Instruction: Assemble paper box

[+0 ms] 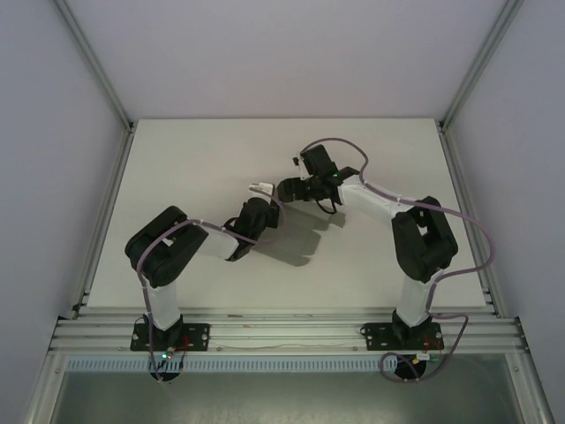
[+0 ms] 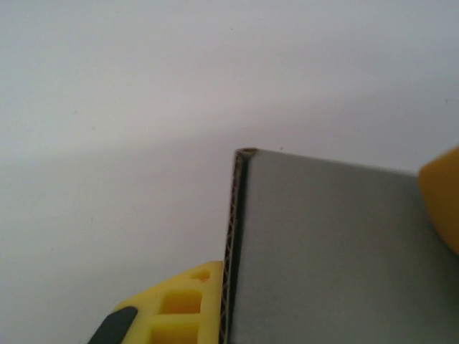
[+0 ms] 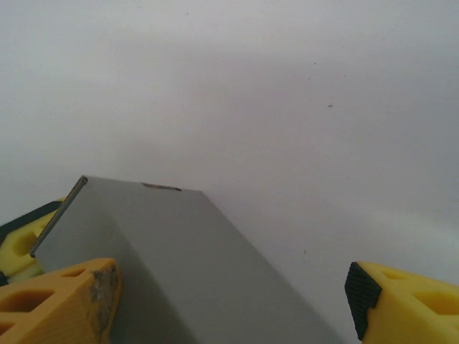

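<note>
Paper box (image 2: 337,265), plain grey cardboard, at the middle of the table (image 1: 194,177), between the two wrists. The left wrist view gives its raw cut edge, a thin corrugated line rising to a corner, with a flat grey panel spreading to the right of it. The right wrist view gives instead two smooth faces meeting along a fold, with a thin flap edge at the far left. In the top external view much of the box shows in front of and between the wrists. Whether it rests on the table or hangs clear of it cannot be told. Left end effector (image 2: 321,221) clenched on the paper box, one yellow finger (image 2: 179,308) against the cut edge and the other at the panel's right side. Right end effector (image 3: 229,287) released, its yellow fingers (image 3: 64,301) spread wide: one sits at the box's lower left, the other well apart from it over bare table. The top external view supplies the poses. The left arm (image 1: 177,247) rises from its base, folds at a raised elbow and reaches forward and right. The right arm (image 1: 415,238) stands over its base, bends at the elbow and reaches forward and left. The two wrists meet at mid-table. A lilac cable (image 1: 481,238) loops along the right arm.
</note>
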`<action>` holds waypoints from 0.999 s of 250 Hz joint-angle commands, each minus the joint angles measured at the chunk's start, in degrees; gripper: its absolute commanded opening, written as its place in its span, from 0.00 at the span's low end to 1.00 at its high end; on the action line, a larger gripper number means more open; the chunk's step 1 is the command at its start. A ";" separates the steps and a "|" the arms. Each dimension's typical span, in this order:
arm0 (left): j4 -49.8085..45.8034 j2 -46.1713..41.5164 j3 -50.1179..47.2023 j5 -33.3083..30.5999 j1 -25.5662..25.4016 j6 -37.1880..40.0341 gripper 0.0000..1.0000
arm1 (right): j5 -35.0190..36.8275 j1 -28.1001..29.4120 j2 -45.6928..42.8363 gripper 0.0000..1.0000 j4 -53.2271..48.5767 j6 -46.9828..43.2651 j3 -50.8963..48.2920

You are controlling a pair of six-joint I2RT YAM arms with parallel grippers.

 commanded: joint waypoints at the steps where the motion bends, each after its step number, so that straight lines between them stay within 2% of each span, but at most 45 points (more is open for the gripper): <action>1: 2.24 2.00 2.11 0.71 1.47 0.79 0.00 | 0.95 0.32 2.28 0.85 -12.45 -0.97 -0.92; 17: 0.84 1.40 2.38 0.21 1.59 1.26 0.00 | 1.88 -0.56 0.58 0.88 -12.79 -1.56 -0.15; 35: 0.25 -0.05 1.77 0.88 1.73 1.36 0.00 | 2.84 -1.79 -2.92 0.96 -14.61 -4.20 1.53; 58: -1.36 -2.37 1.10 3.66 2.67 -0.61 0.00 | 6.27 -2.50 -9.79 0.99 -17.72 -11.79 2.62; 79: -3.89 -4.60 0.85 9.15 4.62 -3.55 0.00 | 8.54 -3.40 -17.59 1.00 -17.89 -17.69 -0.05; 106: -4.89 -7.67 -0.13 18.73 8.82 -9.02 0.00 | 3.91 -6.31 -27.99 1.00 -17.14 -22.48 -6.87; 139: -2.09 -11.26 -1.87 29.73 12.61 -13.70 0.00 | -8.13 -10.38 -36.37 1.00 -14.21 -26.35 -15.48; 165: -8.58 -13.71 0.49 33.09 12.68 -12.66 0.00 | -11.66 -10.41 -36.72 0.99 -7.81 -26.80 -17.95; 194: -13.05 -14.94 2.61 35.76 12.55 -13.65 0.00 | -14.14 -10.40 -33.73 0.92 -7.65 -27.90 -14.66; 222: -15.72 -15.69 3.84 37.55 12.65 -13.59 0.00 | -13.36 -10.33 -31.80 0.85 -4.35 -28.63 -13.89; 250: -17.83 -15.36 4.83 37.82 12.67 -13.31 0.00 | -11.73 -10.39 -30.37 0.78 -2.18 -25.54 -13.05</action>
